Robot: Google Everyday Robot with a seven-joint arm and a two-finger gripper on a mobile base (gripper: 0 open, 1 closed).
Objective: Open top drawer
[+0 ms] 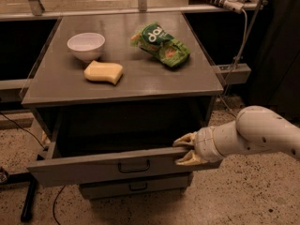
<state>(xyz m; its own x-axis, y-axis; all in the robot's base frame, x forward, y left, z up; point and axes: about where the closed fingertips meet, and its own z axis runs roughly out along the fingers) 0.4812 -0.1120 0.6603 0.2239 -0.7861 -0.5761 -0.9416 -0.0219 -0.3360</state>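
Note:
The top drawer [93, 167] is a wide grey metal drawer under the cabinet top, pulled out toward the camera, with a small black bar handle [134, 166] at the middle of its front. Its inside is dark. My gripper [183, 151] comes in from the right on a white arm [253, 135]. Its tan fingers [185, 140] sit at the right end of the drawer front, one above the top edge and one lower against the front.
The grey cabinet top [140, 74] holds a white bowl [86, 46], a yellow sponge [103, 72] and a green snack bag [161, 44]. A narrower lower drawer [133, 187] is shut below. A cable [239, 41] hangs at right. The floor is speckled.

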